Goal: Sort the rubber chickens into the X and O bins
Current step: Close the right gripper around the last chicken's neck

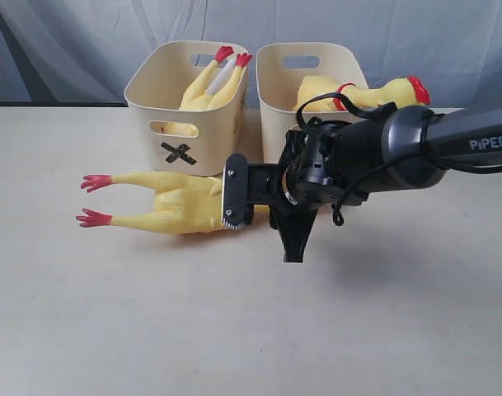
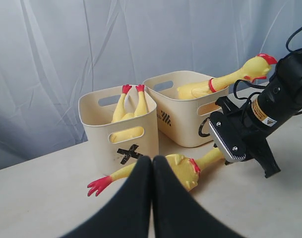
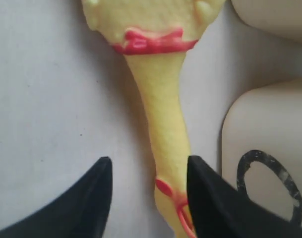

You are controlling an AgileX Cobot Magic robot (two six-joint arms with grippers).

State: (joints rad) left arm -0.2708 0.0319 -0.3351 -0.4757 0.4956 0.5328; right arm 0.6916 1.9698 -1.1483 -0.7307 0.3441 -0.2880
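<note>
Left wrist view puts the left gripper (image 2: 151, 161) nearest, its fingers pressed together on nothing, out in front of the X bin (image 2: 98, 144). Between it and the X bin, 1 rubber chicken (image 1: 172, 202) lies flat on the table (image 1: 234, 330) along the bin's front wall, with its red feet past the bin's left corner. By the X bin's right front corner the right gripper (image 1: 263, 216) hangs low. Its jaws are spread wide on either side of that chicken's neck and are not clamped on it. Inside the X bin a 2nd chicken (image 1: 209, 87) stands feet-up. Just right of the X bin, the second bin (image 1: 271, 124) holds a 3rd chicken (image 1: 358, 92), its head over the rim.
</note>
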